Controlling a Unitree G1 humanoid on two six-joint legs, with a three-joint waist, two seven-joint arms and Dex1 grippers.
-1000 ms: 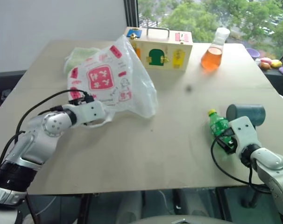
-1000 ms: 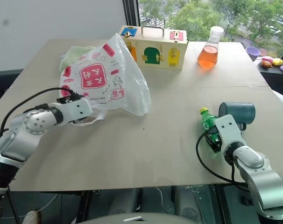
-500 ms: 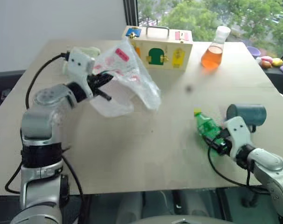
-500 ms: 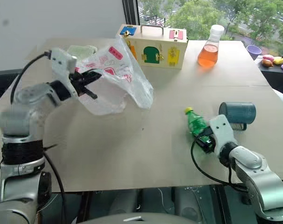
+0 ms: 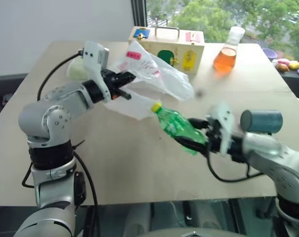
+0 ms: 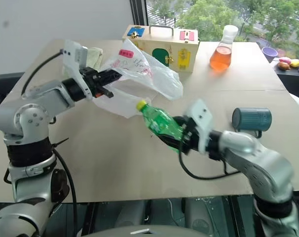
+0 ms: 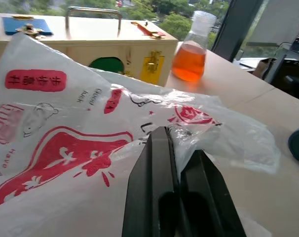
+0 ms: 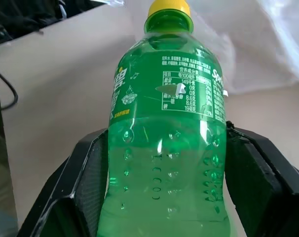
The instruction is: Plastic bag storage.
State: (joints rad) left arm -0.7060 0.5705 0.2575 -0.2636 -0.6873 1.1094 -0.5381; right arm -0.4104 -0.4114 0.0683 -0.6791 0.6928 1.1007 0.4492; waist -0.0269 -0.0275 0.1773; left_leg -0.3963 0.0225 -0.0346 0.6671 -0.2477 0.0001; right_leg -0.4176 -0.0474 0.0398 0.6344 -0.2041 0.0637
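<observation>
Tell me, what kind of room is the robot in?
Probably an upstairs lab or test room. Treetops show through the window beyond a plain table set with practice things: a wooden latch box, a flask of orange liquid, a green bottle and a plastic bag.

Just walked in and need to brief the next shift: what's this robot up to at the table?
It is packing a bottle into a bag. The left pincer is shut on the edge of the plastic bag, holding it lifted off the table. The right pincer holds the green bottle in the air, yellow cap pointing at the bag. The bottle is not inside the bag yet.
</observation>
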